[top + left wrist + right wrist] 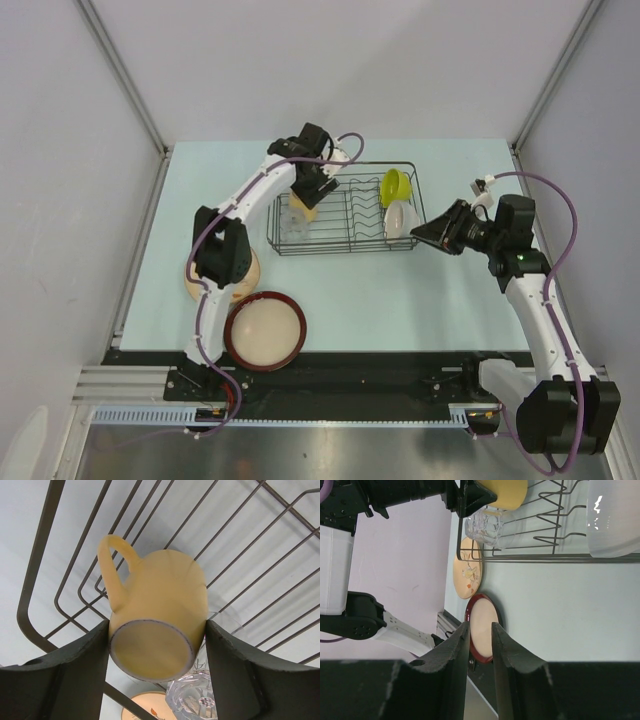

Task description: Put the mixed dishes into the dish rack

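The left claw (156, 652) is gripping the pale yellow mug (160, 600) by its sides, tilting it at the left end of the dish rack (340, 252) (clear glass (485, 527) just beside it). The right claw (480, 626) is hovering right of the rack, nearly closed, gripping nothing.
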Action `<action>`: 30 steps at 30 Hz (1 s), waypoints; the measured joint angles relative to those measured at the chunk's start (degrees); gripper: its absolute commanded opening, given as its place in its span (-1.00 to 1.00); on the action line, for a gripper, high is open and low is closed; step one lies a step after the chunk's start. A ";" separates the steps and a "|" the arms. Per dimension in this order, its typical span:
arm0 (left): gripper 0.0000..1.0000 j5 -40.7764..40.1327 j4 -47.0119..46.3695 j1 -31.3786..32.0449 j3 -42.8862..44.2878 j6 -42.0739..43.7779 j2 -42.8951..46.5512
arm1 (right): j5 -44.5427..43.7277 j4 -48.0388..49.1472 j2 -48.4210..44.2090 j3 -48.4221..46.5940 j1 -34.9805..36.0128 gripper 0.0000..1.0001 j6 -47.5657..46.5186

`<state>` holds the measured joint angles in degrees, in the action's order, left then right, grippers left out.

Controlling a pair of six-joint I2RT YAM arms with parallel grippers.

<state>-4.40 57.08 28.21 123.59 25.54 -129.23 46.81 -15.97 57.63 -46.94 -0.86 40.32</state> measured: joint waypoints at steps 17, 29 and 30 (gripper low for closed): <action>0.99 -2.99 -3.04 -1.92 -3.61 0.61 0.68 | 0.15 0.17 -0.17 0.22 0.00 -0.36 0.15; 1.00 -2.62 -0.55 -2.47 1.42 -0.11 0.90 | 0.11 0.37 -0.17 0.22 0.00 -0.10 0.04; 0.99 -2.40 -0.22 -2.54 2.73 -0.17 1.14 | 0.00 0.33 -0.17 0.22 0.00 -0.10 -0.07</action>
<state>-6.81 56.86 25.67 126.32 25.36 -128.09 46.81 -15.64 57.45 -46.72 -0.86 40.25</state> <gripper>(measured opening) 0.996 0.429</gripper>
